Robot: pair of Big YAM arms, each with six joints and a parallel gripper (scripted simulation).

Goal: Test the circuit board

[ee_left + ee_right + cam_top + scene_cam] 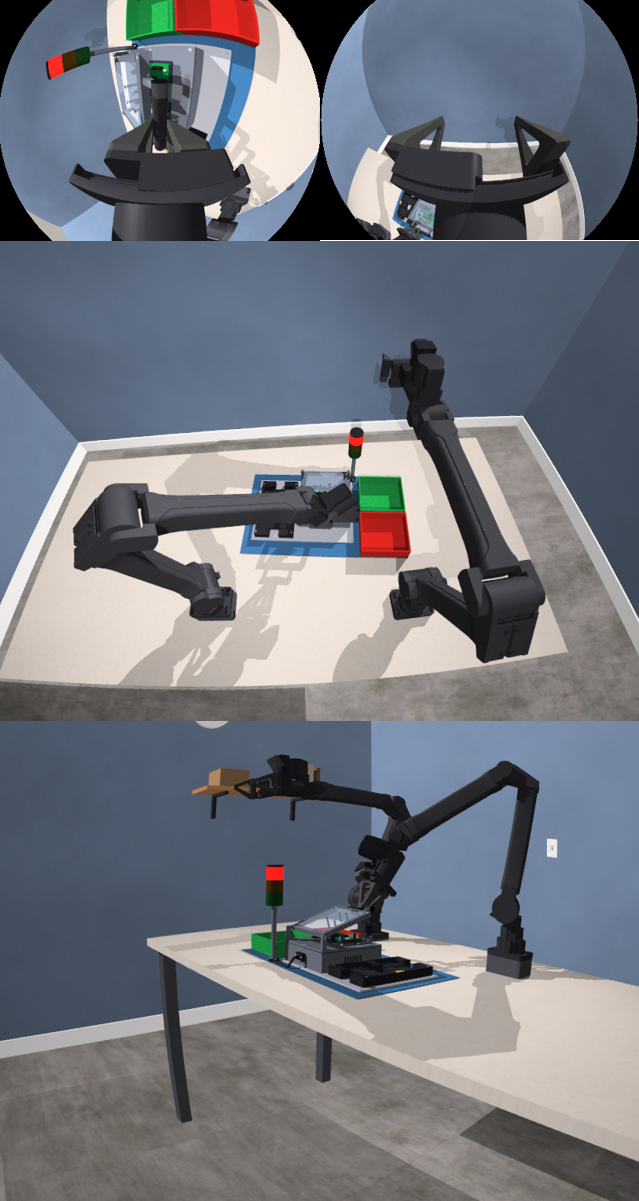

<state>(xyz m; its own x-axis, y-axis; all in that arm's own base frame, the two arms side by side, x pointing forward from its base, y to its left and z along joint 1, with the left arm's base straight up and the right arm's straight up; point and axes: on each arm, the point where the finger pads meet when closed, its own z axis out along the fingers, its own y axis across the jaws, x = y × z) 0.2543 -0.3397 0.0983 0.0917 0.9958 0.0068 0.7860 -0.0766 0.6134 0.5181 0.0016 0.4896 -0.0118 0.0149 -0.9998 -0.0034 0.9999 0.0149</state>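
Gripping the black handle (159, 101), left gripper (340, 514) (365, 904) (160, 120) has the clear lid (319, 479) (330, 919) (130, 93) partly raised. Under it, the circuit board (321, 491) (344, 938) (160, 70) (426, 217) is in the tester (309, 954) (182, 58), nearer the desk's (309, 613) (567, 1031) (268, 128) (362, 174) wall-side long edge than its opposite edge. Right gripper (391, 369) (242, 787) (479, 118) is open.

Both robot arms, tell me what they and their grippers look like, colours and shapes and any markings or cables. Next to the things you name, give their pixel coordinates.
Both arms are dark charcoal, nearly black, with chunky, smooth-sided links and rounded joint housings. The left gripper (159, 120) and right gripper (479, 119) match them in colour; the right one's fingers are triangular open frames. I see no coloured markings or loose cables on either arm.
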